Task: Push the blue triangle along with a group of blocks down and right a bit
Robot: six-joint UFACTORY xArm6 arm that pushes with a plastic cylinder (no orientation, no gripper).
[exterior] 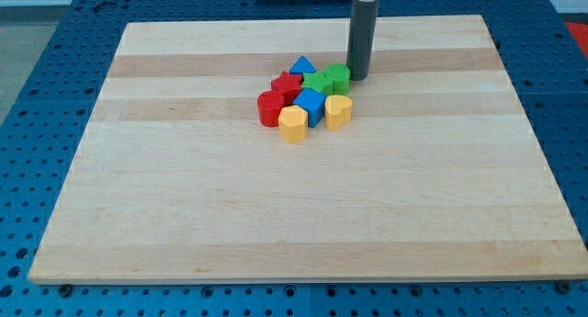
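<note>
The blue triangle (302,66) sits at the top of a tight cluster of blocks near the board's upper middle. Below it lie a red block (287,84), a red cylinder (270,107), a blue cube (310,105), a green star-shaped block (319,83), a green block (337,76), a yellow block (293,124) and a yellow heart-shaped block (338,111). My tip (357,77) stands at the cluster's upper right, touching or nearly touching the green block, to the right of the blue triangle.
The wooden board (184,198) lies on a blue perforated table (37,78). The rod (361,37) comes down from the view's top edge.
</note>
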